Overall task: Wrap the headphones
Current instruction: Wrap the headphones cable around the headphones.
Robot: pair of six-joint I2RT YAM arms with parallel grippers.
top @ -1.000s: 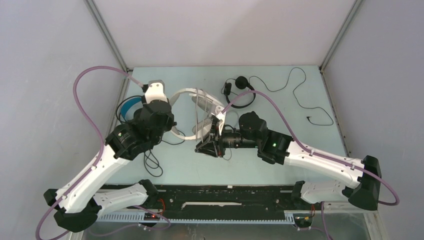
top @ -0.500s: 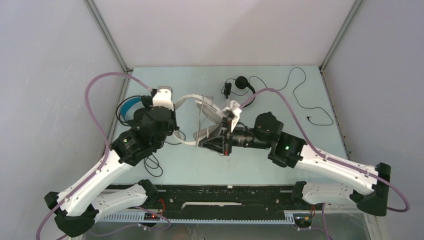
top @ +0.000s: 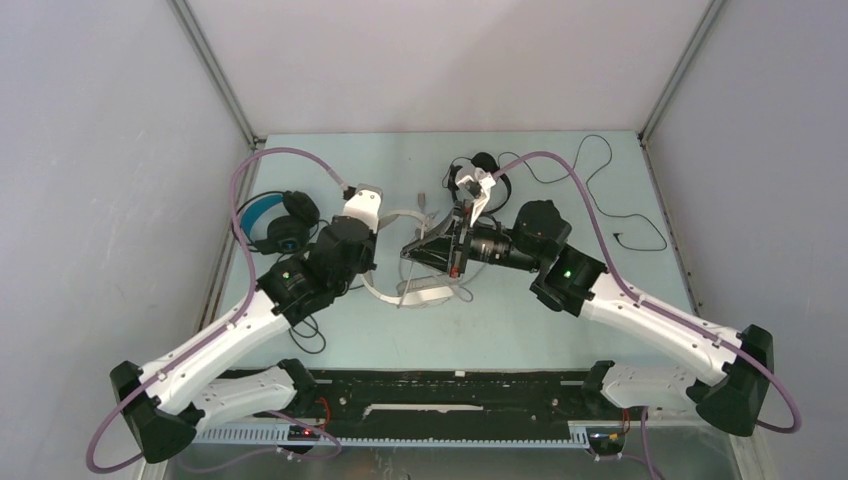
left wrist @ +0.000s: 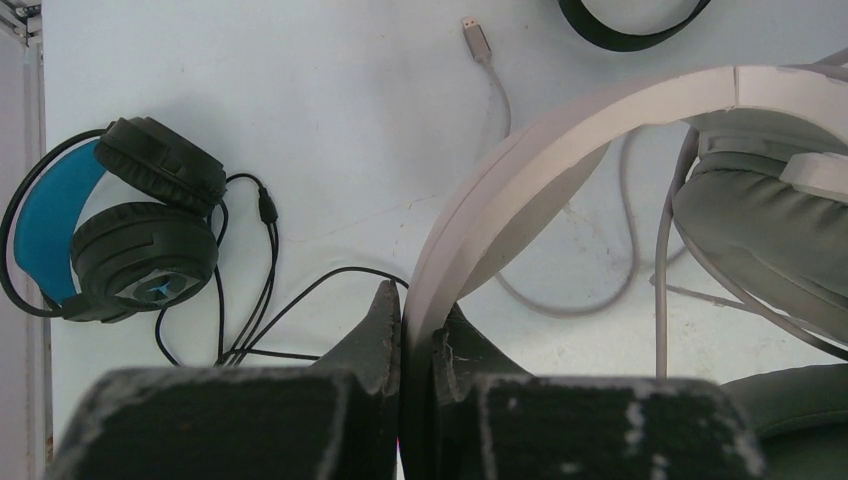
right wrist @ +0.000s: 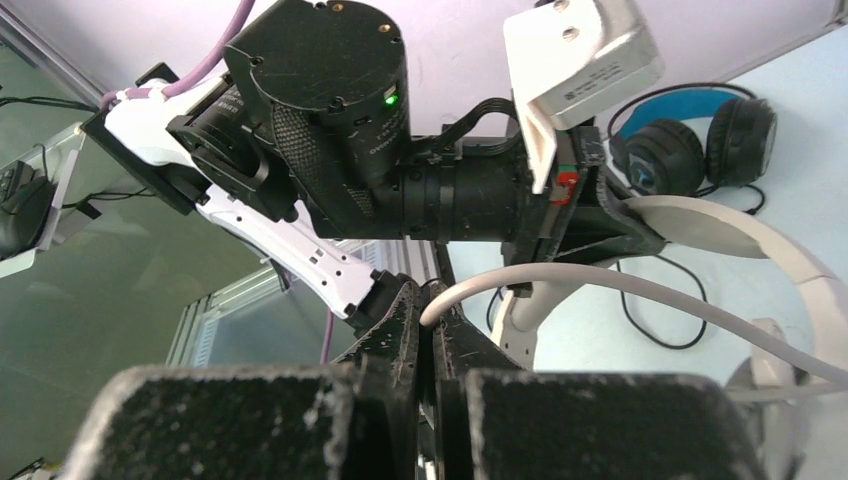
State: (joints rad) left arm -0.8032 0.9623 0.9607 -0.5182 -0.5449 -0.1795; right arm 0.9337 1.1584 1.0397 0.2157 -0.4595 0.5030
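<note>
My left gripper (left wrist: 418, 325) is shut on the white headband (left wrist: 560, 150) of the large white headset and holds it above the table; its grey ear cushion (left wrist: 770, 230) hangs at the right. My right gripper (right wrist: 432, 315) is shut on the headset's grey cable (right wrist: 620, 290). The cable's plug (left wrist: 476, 38) lies on the table. From above, the left gripper (top: 368, 268) and right gripper (top: 407, 252) face each other across the white headset (top: 420, 292). The bulky black headset with blue lining (top: 275, 222) lies at the left. The small thin black headset (top: 480, 175) lies behind the right gripper.
The small headset's thin black cable (top: 600, 190) loops over the back right of the table. The bulky headset's black cable (top: 305, 330) trails toward the near edge. The table's left edge (left wrist: 20, 200) runs just beside the blue-lined headset.
Both arms have moved toward the right, carrying the white headset and its cable. The left arm no longer covers the blue-lined headset. The right gripper has swung up beside the small black headset.
</note>
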